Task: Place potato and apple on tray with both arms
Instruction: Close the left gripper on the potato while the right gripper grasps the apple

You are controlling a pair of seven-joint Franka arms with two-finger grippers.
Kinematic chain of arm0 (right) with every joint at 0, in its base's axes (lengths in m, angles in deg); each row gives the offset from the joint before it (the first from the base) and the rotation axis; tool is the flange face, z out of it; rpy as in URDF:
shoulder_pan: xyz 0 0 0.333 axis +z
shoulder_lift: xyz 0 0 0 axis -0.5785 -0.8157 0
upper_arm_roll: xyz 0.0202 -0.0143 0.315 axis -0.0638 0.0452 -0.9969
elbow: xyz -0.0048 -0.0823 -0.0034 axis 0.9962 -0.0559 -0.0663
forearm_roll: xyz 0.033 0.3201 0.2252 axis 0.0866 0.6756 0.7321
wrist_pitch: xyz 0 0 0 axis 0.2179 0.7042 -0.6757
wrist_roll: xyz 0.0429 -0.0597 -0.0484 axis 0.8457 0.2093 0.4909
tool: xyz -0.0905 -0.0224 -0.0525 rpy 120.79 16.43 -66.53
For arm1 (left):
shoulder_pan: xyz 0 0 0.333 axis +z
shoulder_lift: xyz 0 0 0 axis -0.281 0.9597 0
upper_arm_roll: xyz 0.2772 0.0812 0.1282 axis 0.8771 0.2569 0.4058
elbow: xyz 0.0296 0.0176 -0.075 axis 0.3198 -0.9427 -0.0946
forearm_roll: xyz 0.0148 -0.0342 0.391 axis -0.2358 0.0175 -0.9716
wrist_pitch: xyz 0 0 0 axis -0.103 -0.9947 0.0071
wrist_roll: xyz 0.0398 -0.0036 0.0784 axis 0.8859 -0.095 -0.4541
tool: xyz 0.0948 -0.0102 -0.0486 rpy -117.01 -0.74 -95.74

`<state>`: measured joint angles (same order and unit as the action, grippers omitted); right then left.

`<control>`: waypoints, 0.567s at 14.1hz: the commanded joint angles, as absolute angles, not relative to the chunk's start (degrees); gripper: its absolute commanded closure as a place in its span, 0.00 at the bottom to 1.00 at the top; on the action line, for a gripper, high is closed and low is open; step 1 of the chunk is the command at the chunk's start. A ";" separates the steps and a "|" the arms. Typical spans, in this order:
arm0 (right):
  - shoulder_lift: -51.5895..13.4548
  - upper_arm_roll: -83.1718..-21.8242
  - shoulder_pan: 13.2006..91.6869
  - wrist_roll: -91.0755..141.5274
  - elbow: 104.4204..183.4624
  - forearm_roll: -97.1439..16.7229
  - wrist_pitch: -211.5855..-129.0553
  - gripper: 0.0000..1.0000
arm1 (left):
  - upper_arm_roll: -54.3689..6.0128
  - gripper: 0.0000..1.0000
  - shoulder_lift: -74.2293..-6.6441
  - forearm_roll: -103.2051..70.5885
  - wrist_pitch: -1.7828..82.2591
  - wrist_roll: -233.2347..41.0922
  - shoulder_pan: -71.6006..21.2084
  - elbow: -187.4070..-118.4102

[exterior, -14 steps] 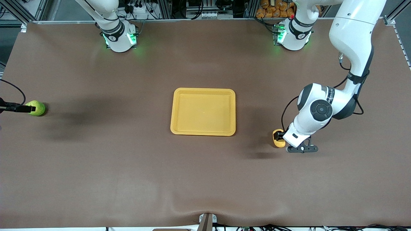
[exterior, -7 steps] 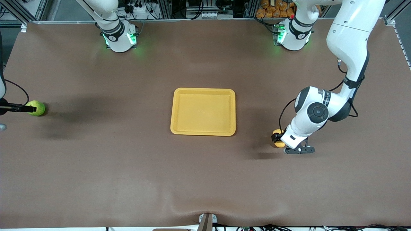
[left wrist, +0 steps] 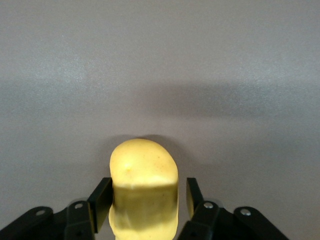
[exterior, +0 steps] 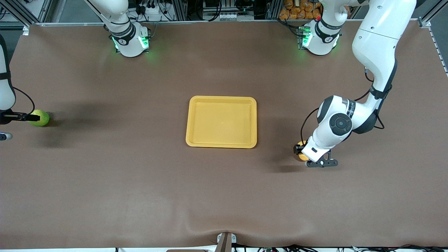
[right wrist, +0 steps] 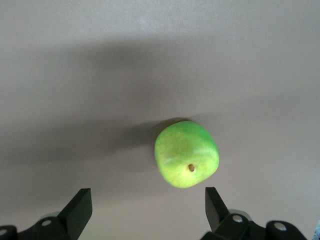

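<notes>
brown table (exterior: pixel 140 182), tray (exterior: pixel 222 144) bare: nothing placed yet. potato (left wrist: pixel 144 192) toward left arm's end from tray, between left gripper (left wrist: pixel 144 202) fingers, one side not yet touching. apple (right wrist: pixel 186 153) toward right arm's end, under wide-open right gripper (right wrist: pixel 145 210).

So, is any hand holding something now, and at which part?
The left hand has its fingers at the two long sides of the potato; a firm hold cannot be told. The right hand, open by the apple, holds nothing.

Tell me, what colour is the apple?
Bright green apple; clearest in the right wrist view.
</notes>
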<state>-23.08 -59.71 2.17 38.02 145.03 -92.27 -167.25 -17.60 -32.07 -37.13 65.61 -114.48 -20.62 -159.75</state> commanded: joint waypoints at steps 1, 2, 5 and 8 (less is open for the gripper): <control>-24.87 -60.94 -1.03 40.23 144.94 -93.84 -169.13 0.00 | -17.45 0.35 -32.13 -38.66 66.25 -115.99 -20.72 -159.63; -25.22 -60.94 -1.39 41.89 144.85 -93.93 -169.66 0.00 | -17.45 0.36 -32.39 -38.66 66.16 -115.90 -20.63 -159.63; -26.45 -60.94 -2.54 43.21 144.68 -93.93 -170.89 0.00 | -17.45 0.45 -32.57 -38.66 65.90 -115.90 -20.45 -159.72; -27.85 -60.94 -3.67 45.15 144.41 -93.93 -172.38 0.00 | -17.45 0.73 -32.57 -38.66 65.81 -115.90 -20.45 -159.81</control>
<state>-26.72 -59.67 -1.75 43.60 145.06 -92.62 -171.49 -17.51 -32.08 -37.13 65.67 -114.48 -20.50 -159.61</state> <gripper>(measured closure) 0.000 0.493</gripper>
